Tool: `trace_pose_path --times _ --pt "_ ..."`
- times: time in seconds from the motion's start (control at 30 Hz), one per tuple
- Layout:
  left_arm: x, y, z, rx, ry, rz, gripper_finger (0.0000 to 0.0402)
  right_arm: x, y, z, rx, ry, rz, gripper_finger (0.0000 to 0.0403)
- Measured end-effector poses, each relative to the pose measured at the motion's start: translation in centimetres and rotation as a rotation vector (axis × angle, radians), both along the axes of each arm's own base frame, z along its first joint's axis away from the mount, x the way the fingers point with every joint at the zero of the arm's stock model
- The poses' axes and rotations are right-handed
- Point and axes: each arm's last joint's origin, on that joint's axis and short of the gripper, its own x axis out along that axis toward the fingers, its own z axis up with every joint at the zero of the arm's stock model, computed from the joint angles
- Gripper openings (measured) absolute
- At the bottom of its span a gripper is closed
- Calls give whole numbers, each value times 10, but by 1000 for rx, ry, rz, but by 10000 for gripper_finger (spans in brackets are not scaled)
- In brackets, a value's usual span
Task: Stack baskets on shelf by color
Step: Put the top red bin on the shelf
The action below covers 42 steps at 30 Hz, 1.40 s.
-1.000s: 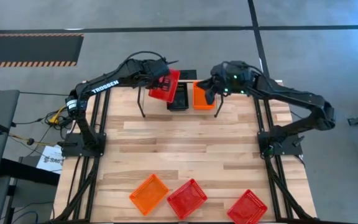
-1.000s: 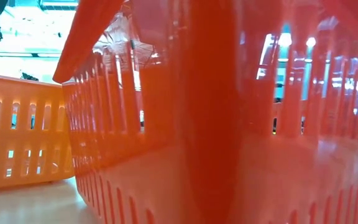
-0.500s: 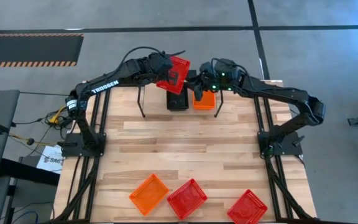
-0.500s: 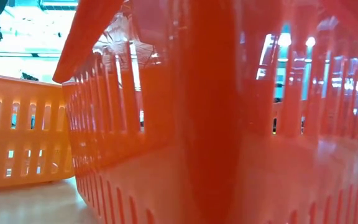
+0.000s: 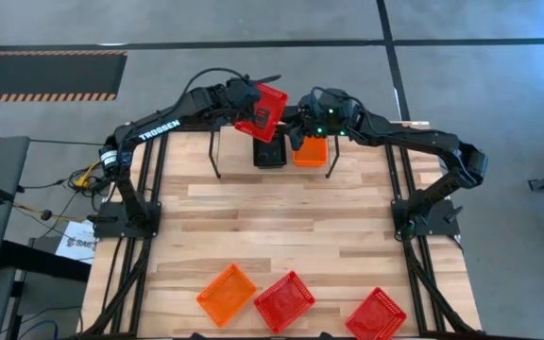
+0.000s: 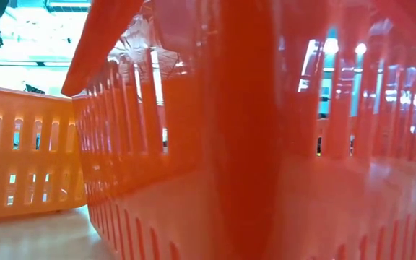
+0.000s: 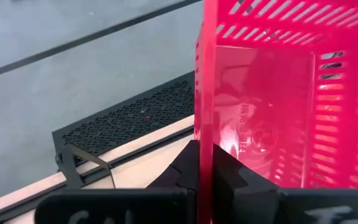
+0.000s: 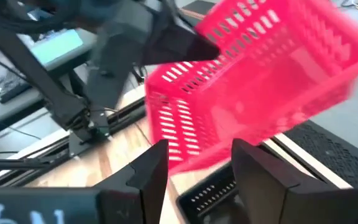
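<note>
- The left gripper point(image 5: 249, 106) is holding a red rectangular plastic mesh basket point(image 5: 263, 112) by one wall; in the left wrist view its fingers point(image 7: 188, 168) are pressing together on that thin wall point(image 7: 205, 93), with the basket tilted and hanging in the air above the far shelf.
- The right gripper point(image 5: 296, 126) is hovering just beside that basket with its fingers point(image 8: 146, 171) spread apart and holding nothing; in the right wrist view the red basket point(image 8: 260, 87) is sitting right ahead of them.
- Below the left gripper, the light wooden shelf board with black wire uprights point(image 5: 217, 156) is already carrying a black mesh basket stack point(image 5: 271, 151) and, beside it, an orange mesh basket stack point(image 5: 311, 151); its bare slot is lying on the left arm's side of the black stack.
- Judged risk: a one-wall pinch on a tilted basket is letting it swing, so it could slip or land crooked.
- Judged risk: the two grippers are working very near each other, so a bump could knock the red basket into the black stack.
- Judged risk: lowering it over the black stack would be mixing colours.
- Well apart from both grippers, one orange basket point(image 5: 226, 292) and two red baskets point(image 5: 284, 301) point(image 5: 376, 314) are waiting on the near table edge.
</note>
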Motion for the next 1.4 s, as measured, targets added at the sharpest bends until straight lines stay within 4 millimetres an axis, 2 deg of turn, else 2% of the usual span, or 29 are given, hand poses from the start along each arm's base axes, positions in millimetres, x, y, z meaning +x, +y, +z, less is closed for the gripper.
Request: trace_pose_path --times 0.13,0.4,0.53,0.67,0.87,1.17,1.4 --pt "-6 4 -3 -38 34 4 0 -4 1 5 -5 -8 -2 196" --pt "-27 -1 -19 -202 132 192 0 -35 5 39 -125 -69 -9 189" --pt "-30 -4 -36 -288 131 279 0 -54 9 55 -207 -81 -14 188" --pt "-30 -5 -59 -372 131 338 0 -69 15 64 -266 -54 -7 189" --pt "-32 -5 -80 -418 129 413 0 -80 21 65 -306 10 16 184" --pt "-36 6 -81 -421 90 459 0 -80 22 58 -283 73 30 184" --pt "-29 11 -93 -456 101 454 0 -80 21 57 -295 83 35 177"
